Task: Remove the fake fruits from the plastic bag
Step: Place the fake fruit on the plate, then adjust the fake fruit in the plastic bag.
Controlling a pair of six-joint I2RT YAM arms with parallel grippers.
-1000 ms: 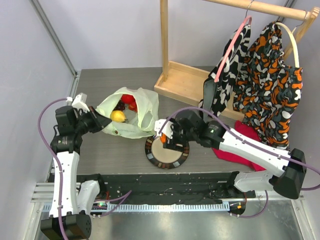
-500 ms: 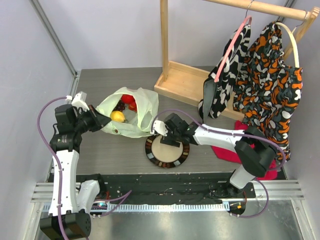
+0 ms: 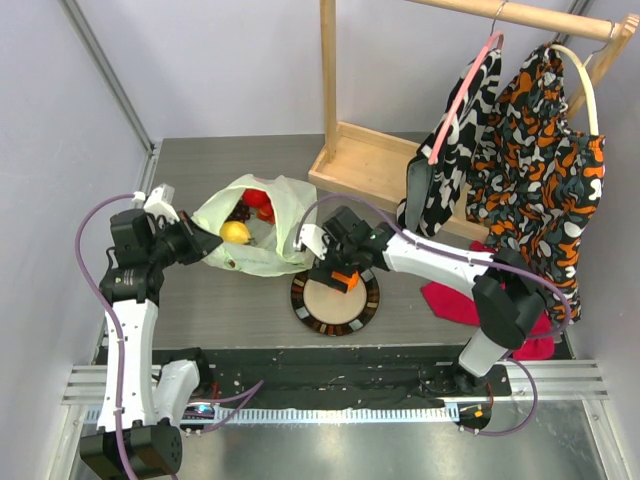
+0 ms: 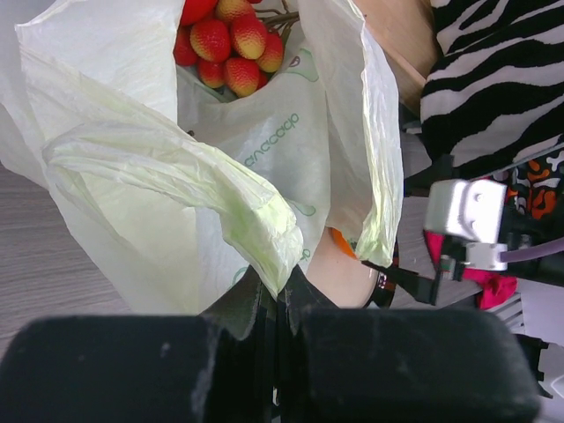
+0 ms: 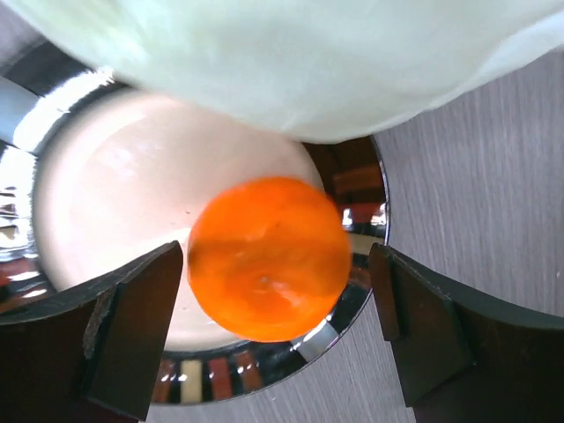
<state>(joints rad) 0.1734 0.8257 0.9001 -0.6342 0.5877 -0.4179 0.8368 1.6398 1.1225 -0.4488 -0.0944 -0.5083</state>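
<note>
The pale green plastic bag (image 3: pixel 262 240) lies at the table's left with its mouth open. A yellow lemon (image 3: pixel 236 232), a red fruit (image 3: pixel 258 199) and dark grapes (image 3: pixel 240 212) show inside it. Red berries (image 4: pixel 231 46) sit deep in the bag (image 4: pixel 167 167). My left gripper (image 3: pixel 197 243) is shut on a fold of the bag's edge (image 4: pixel 280 295). My right gripper (image 3: pixel 334 266) hovers over the dark-rimmed plate (image 3: pixel 312 318), open. The orange (image 5: pixel 269 257) sits between its fingers (image 5: pixel 132 326) above the plate (image 5: pixel 256 374), with a gap on each side.
A wooden clothes rack (image 3: pixel 345 150) stands at the back with patterned garments (image 3: pixel 530 170) hanging on it. A red cloth (image 3: pixel 450 300) lies under the right arm. The bag's lower edge (image 5: pixel 291 62) hangs just over the plate's far rim.
The right gripper's jaws have spread wider and no longer clamp the orange, which now shows over the plate. The right arm's elbow swung back. The left arm has not moved.
</note>
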